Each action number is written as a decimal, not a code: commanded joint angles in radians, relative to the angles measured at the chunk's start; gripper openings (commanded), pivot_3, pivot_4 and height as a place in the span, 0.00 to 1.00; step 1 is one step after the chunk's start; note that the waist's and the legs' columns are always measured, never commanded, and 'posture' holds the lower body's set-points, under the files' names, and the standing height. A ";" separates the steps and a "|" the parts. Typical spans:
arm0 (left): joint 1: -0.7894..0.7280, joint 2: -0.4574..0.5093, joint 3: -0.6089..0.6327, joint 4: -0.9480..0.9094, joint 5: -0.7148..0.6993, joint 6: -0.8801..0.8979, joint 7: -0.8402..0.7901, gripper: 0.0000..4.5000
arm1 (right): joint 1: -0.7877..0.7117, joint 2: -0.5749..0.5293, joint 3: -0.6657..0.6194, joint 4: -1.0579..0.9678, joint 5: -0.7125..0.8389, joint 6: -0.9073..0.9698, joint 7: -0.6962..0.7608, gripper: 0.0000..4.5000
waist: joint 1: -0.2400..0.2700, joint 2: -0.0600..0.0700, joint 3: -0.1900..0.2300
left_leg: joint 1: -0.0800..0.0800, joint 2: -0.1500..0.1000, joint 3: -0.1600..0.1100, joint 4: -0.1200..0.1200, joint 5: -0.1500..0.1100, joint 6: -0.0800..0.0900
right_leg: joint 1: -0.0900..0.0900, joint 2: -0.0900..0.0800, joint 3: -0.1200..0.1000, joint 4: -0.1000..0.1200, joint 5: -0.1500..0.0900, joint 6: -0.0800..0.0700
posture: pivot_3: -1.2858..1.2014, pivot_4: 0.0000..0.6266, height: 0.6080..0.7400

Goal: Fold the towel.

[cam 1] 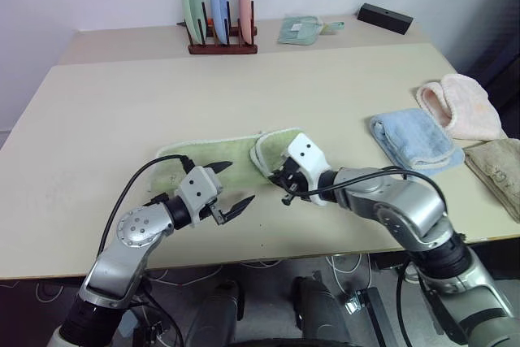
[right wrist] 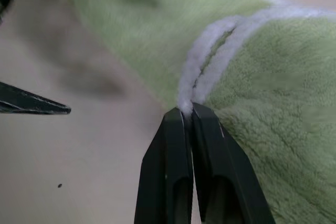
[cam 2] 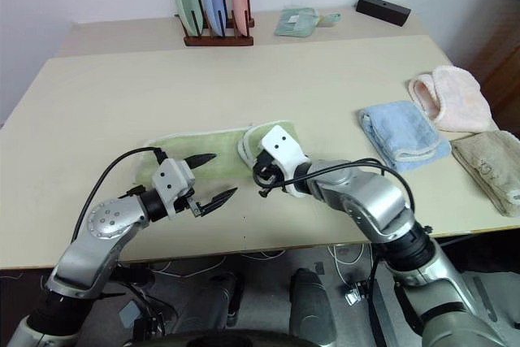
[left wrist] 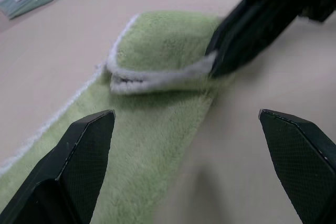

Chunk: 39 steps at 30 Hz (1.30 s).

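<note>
The light green terry towel (cam 1: 213, 154) is being kept stretched in a long strip across the lower centre of the beige table (cam 1: 268, 87) in the head views, with its right-hand end doubled back over the strip so that two white-edged layers are lying stacked. That doubled edge is being pinched by the right gripper (right wrist: 190, 113), whose two black fingers (right wrist: 165, 166) are being pressed together with almost no gap; in the right wrist view the white piping of both layers is being clamped right at the fingertips. The left gripper (cam 1: 229, 187) is being held just above the table at lower left of centre, its jaws being kept spread wide and closing on nothing; in the left wrist view its two pointed fingers (left wrist: 79, 166) are being shown far apart, with the green strip running beneath one of them and the folded end lying ahead.

A folded light blue towel (cam 1: 410, 140) is being left at the right of the table, a pink-cream towel (cam 1: 459, 107) just beyond it, and a tan cloth (cam 1: 500, 170) at the right edge. At the top of the frame a wooden rack (cam 1: 222, 42) is being used to stand three plates upright, green (cam 1: 192, 2), blue (cam 1: 218, 2) and pink (cam 1: 244, 2), with a small pale green packet (cam 1: 299, 29) and a black box (cam 1: 384, 18) to its right.
</note>
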 commanded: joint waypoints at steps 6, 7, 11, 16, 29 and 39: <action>0.025 0.003 0.014 -0.048 0.007 -0.018 0.008 1.00 | -0.011 0.073 -0.003 0.029 -0.089 -0.061 0.033 0.01 | -0.001 0.000 0.000 | 0.000 0.000 0.000 0.000 0.000 0.000 | 0.000 0.000 0.000 0.000 0.000 0.000 | 0.52 0.24 0.97; 0.024 0.002 0.012 -0.047 0.008 -0.019 0.007 1.00 | -0.016 0.086 -0.007 0.040 -0.100 -0.066 0.031 0.01 | -0.001 0.000 0.000 | 0.000 0.000 0.000 -0.001 0.000 0.000 | 0.000 0.000 0.000 0.000 0.000 0.000 | 0.52 0.24 0.97; 0.014 -0.001 0.004 -0.042 0.008 -0.017 0.002 1.00 | -0.031 0.121 -0.012 0.063 -0.127 -0.073 0.041 0.01 | -0.001 0.000 0.000 | 0.000 0.000 0.000 -0.001 0.000 0.000 | 0.000 0.000 0.000 0.000 0.000 0.000 | 0.52 0.24 0.97; 0.009 0.004 0.010 -0.038 0.006 -0.018 -0.003 1.00 | -0.023 0.108 -0.016 0.027 -0.122 -0.077 0.110 0.14 | -0.001 0.000 0.000 | 0.000 0.000 0.000 0.000 0.000 0.000 | 0.000 0.000 0.000 0.000 0.000 0.000 | 0.52 0.24 0.97; 0.121 -0.030 0.114 -0.100 -0.041 0.039 0.079 1.00 | -0.014 0.003 -0.237 0.055 -0.121 -0.257 0.252 0.41 | -0.005 0.000 0.000 | 0.001 0.000 0.000 -0.001 0.000 0.000 | 0.000 0.001 0.000 0.000 0.001 0.000 | 0.52 0.24 0.97; 0.260 -0.121 0.167 -0.177 -0.078 0.101 0.182 1.00 | -0.070 0.178 -0.101 0.498 -0.319 -0.585 0.289 0.01 | -0.002 -0.001 0.000 | 0.001 0.000 0.001 0.000 0.000 0.000 | 0.000 0.001 0.000 0.000 0.001 -0.001 | 0.52 0.24 0.97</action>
